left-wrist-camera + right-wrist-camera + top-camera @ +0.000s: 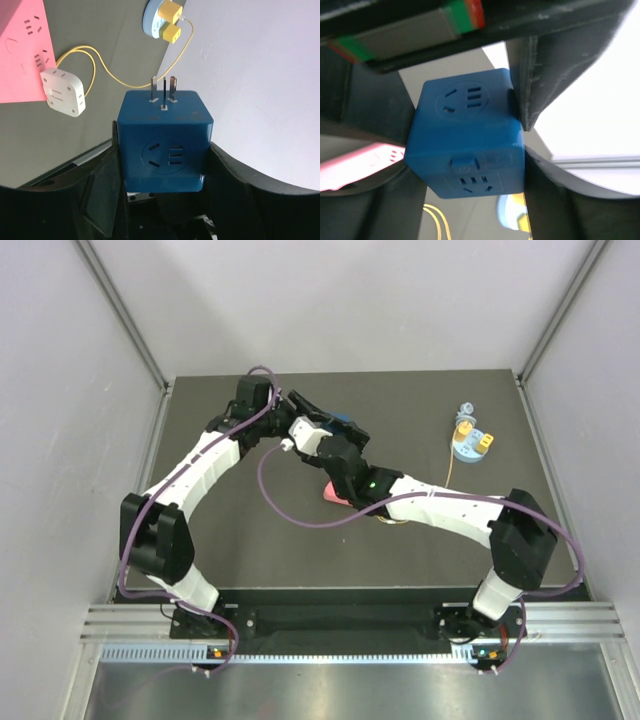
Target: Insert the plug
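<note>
Yellow plug (170,10) sits on the pale blue round holder (151,20) at the far right of the table (420,400), well apart from both tools, ungripped. Its thin yellow cable (80,47) runs to a white cube adapter (62,92) at the edge of the pink power strip (22,50).

Left tool (164,150) is clenched on a blue cube adapter (165,115), prongs (162,90) pointing away from the wrist. Right tool (470,170) flanks the same cube; can't tell if its fingers press yet.

Reads as a cube handover, plug work not begun. Advice: keep left clamped until right has flat contact on two opposite faces, fingers off the prongs and socket faces, no twisting.

Plug itself: small boxy block, plain yellow, white tip where the cable leaves. Near-identical block (172,34) without cable sits just beside it on the holder; don't mix them up.
</note>
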Available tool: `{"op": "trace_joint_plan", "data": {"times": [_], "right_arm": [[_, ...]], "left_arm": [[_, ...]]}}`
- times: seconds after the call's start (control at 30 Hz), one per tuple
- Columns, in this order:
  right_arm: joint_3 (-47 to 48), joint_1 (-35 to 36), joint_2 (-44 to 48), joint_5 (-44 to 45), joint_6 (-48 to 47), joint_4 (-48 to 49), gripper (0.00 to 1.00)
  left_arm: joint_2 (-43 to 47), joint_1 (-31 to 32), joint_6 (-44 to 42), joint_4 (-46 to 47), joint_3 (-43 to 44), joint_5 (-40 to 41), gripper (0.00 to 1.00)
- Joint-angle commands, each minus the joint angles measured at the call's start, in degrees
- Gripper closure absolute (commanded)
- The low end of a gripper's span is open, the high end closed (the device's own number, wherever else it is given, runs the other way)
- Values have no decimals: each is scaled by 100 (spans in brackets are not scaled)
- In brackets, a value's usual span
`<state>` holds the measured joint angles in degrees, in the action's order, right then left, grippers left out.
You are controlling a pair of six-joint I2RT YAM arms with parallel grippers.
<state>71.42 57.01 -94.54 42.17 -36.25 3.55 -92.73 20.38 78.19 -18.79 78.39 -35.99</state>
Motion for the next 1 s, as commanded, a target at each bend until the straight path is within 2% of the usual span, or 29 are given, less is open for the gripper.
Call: {"op": "trace_joint_plan", "data": {"times": [0.0, 0.07, 0.1, 0.13, 0.2, 0.3, 0.33, 0.37, 0.4, 0.43, 0.47, 0.5, 0.53, 0.67, 0.7, 0.87, 0.9, 0.97], "right_arm": [[40, 161, -12, 387, -189, 855, 58], [-40, 187, 15, 466, -277, 1040, 77], [-66, 187, 23, 502, -364, 1112, 90], [-119, 187, 24, 529, -409, 1156, 95], [-172, 187, -20, 607, -470, 1218, 100], [-295, 187, -3, 687, -576, 1472, 100], [-399, 187, 6, 696, -602, 1534, 100], [-435, 170, -3, 757, -646, 1569, 100], [-444, 170, -29, 810, -655, 1552, 97], [-444, 170, -38, 888, -655, 1552, 89], [-462, 178, -29, 941, -664, 1526, 78], [-479, 187, 32, 907, -655, 1482, 58], [-532, 205, 67, 872, -655, 1438, 54], [-568, 284, 164, 845, -716, 1341, 47], [-576, 293, 173, 854, -752, 1332, 42], [-682, 398, 85, 1152, -1173, 1630, 41], [-734, 416, 68, 1196, -1217, 1683, 35], [-822, 459, 59, 1267, -1332, 1824, 32]], "left_arm": [[361, 27, 100, 411, 27, -321, 100], [343, 27, 82, 411, 18, -347, 100], [334, 27, 82, 420, 10, -382, 100], [326, 36, 99, 454, -8, -444, 100], [264, 18, 100, 516, 1, -523, 100], [168, 1, 56, 508, 36, -725, 95], [150, 10, -23, 516, 45, -778, 100], [132, 1, -67, 525, 45, -883, 100], [115, -25, -111, 508, 45, -918, 100], [123, -34, -172, 481, 36, -936, 100], [132, -60, -182, 481, 19, -945, 100], [158, -61, -190, 490, 1, -936, 100], [167, -69, -199, 481, -17, -945, 100], [167, -78, -217, 473, -61, -954, 100], [150, -78, -217, 472, -69, -954, 100], [123, -104, -305, 376, -61, -910, 100], [123, -113, -322, 332, -52, -901, 100], [123, -157, -357, 297, -52, -840, 100]]}}
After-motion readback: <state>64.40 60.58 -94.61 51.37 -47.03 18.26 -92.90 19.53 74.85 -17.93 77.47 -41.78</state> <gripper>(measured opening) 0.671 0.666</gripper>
